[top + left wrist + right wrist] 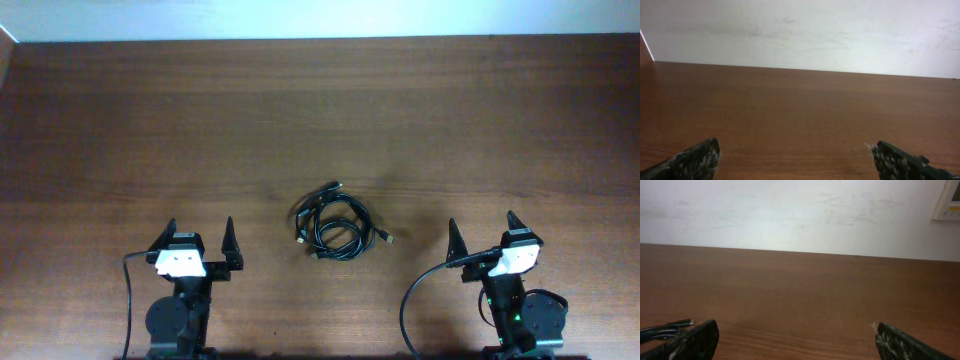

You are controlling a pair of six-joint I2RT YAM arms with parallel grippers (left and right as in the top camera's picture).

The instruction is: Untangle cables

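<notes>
Left gripper (pixel 199 226): fingers spread wide, nothing between them, hovering well above wooden table (pixel 300 110). Right gripper (pixel 482 222): fingers likewise spread wide, holding nothing. Cables (pixel 338 226): tangled bundle of thin black loops with small metal plugs, lying flat on table between both grippers, to right of left gripper, to left of right gripper, touching neither. Right wrist view: cable ends just beside its left fingertip. White wall (pixel 800 30) ahead of both grippers.

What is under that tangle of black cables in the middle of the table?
Only the brown wooden table shows beneath the cables and through their loops. Where strands cross and pile up, the lower ones are partly covered, so their layering cannot be made out.
</notes>
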